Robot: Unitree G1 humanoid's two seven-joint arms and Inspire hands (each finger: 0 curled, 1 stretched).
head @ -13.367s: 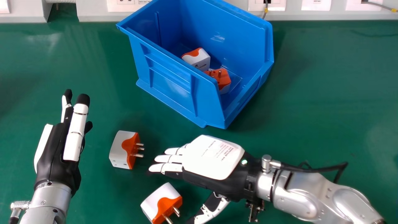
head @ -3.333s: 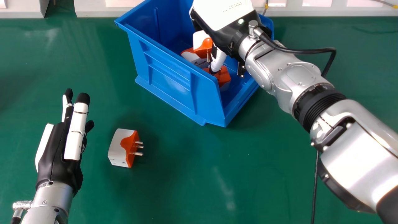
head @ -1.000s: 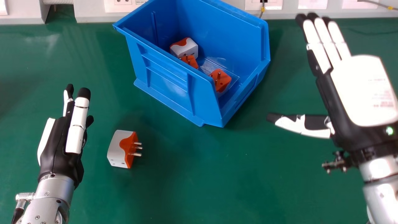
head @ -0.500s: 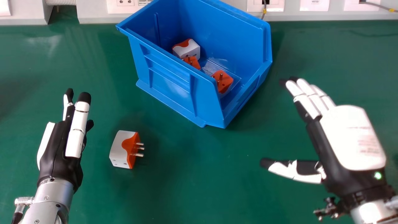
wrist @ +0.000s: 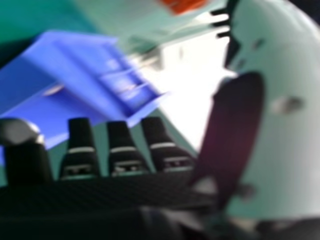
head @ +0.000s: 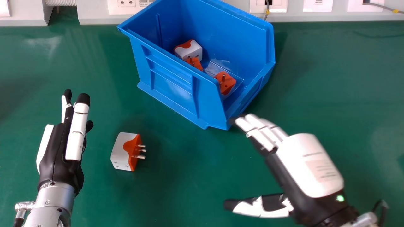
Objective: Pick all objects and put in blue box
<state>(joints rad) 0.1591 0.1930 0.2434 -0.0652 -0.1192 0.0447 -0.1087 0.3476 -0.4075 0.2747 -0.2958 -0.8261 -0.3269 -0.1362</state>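
Adapter (head: 120, 153) on green tabletop (head: 183, 183), seven o'clock from the blue box (head: 170, 85) holding others.
A socket panel (head: 94, 14) is seen at twelve o'clock; straight fingers are shown on left hand (head: 56, 157) and right hand (head: 303, 167).

Head view looks down — both views share the blue box (head: 172, 90).

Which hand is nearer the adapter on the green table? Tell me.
Left. The left hand is close beside the adapter, to its left, not touching it; the right hand is farther off, across a wider gap to its right.
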